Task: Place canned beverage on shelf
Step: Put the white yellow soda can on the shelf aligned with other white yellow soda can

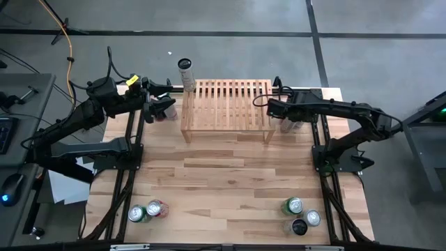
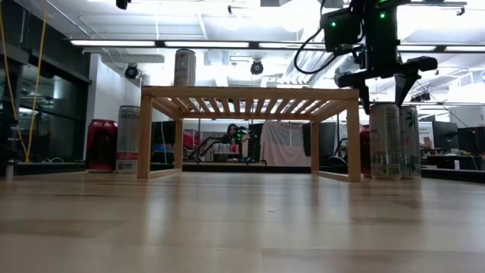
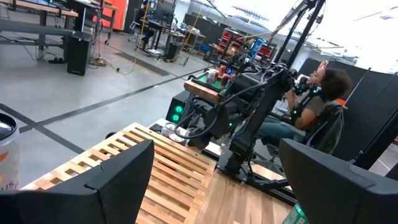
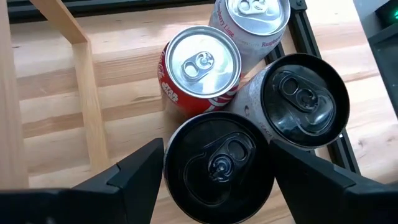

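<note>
The light-wood shelf (image 1: 226,108) stands at the table's far middle, and one tall can (image 1: 185,73) stands upright on its far left corner. A cluster of upright cans stands on the table by the shelf's right leg: two black-topped (image 4: 217,162) (image 4: 305,102), one red (image 4: 199,68), one silver (image 4: 252,18). My right gripper (image 4: 216,149) is open, pointing steeply down just above the nearer black-topped can, with one finger on either side and clear of it. My left gripper (image 1: 164,106) is open, held level and high by the shelf's left end, with nothing between its fingers.
A red can (image 2: 101,144) and a pale can (image 2: 127,139) stand left of the shelf. Two cans (image 1: 146,210) stand at the near left edge and three (image 1: 301,216) at the near right. A person (image 3: 317,93) sits beyond the table's right side.
</note>
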Robot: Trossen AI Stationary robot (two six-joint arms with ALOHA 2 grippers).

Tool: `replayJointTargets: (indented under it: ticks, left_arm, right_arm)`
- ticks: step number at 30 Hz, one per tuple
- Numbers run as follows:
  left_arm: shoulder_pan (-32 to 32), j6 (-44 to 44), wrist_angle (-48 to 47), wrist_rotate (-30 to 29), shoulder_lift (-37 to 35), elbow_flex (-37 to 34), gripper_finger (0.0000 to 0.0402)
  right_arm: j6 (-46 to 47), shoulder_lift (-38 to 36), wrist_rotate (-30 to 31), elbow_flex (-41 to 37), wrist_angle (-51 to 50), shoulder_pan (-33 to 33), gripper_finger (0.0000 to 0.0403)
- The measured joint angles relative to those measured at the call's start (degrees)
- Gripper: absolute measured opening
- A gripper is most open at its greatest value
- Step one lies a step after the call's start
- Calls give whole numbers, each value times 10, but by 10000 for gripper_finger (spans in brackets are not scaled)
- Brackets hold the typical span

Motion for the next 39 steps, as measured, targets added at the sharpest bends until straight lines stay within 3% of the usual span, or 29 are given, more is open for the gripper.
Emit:
replayJointTargets:
  ticks: [39]
  left_arm:
    - [0,-1,0,0,0,0,334]
  right_arm:
    - [12,8,-51,0,1,3,273]
